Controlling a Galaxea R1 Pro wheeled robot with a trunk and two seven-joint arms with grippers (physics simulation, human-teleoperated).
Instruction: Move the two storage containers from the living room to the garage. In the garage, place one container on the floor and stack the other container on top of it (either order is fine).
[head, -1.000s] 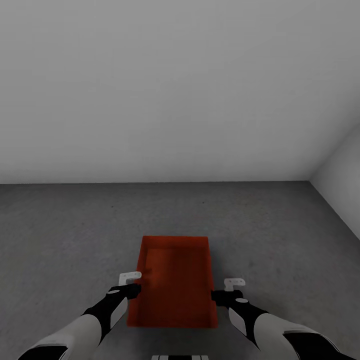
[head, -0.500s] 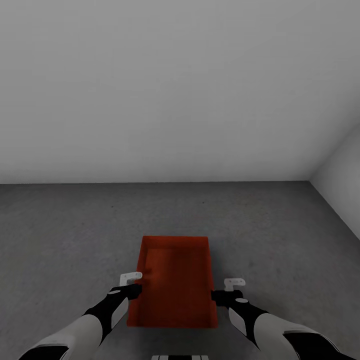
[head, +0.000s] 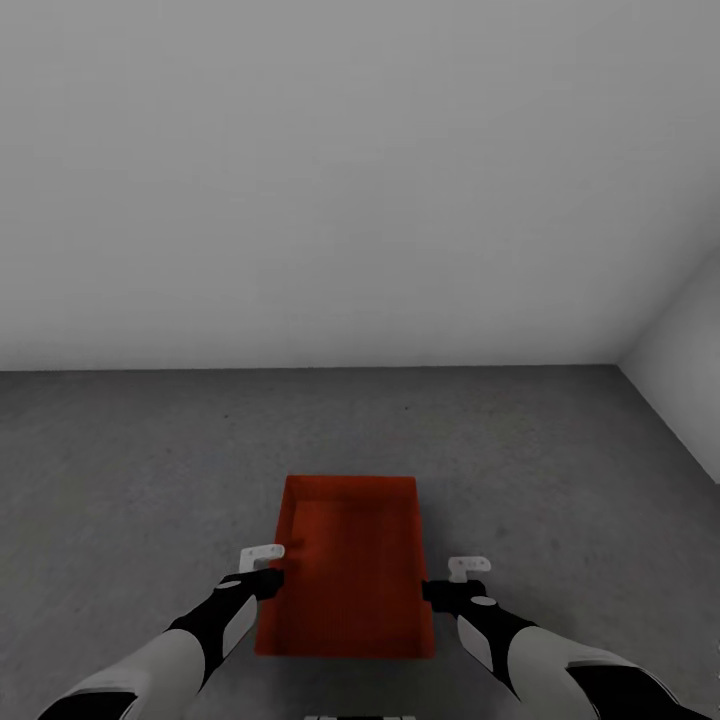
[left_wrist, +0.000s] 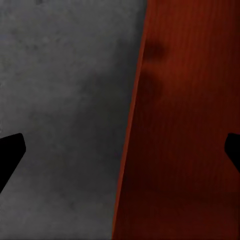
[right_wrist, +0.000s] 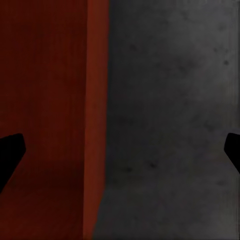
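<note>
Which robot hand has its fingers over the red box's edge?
Both. The left gripper and the right gripper each hang open over a long side wall of the storage container, one finger inside, one over the floor.

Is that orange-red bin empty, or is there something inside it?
Empty. The head view looks down into the lidless orange-red rectangular plastic bin on the dark grey concrete floor and shows bare inner walls and bottom.
</note>
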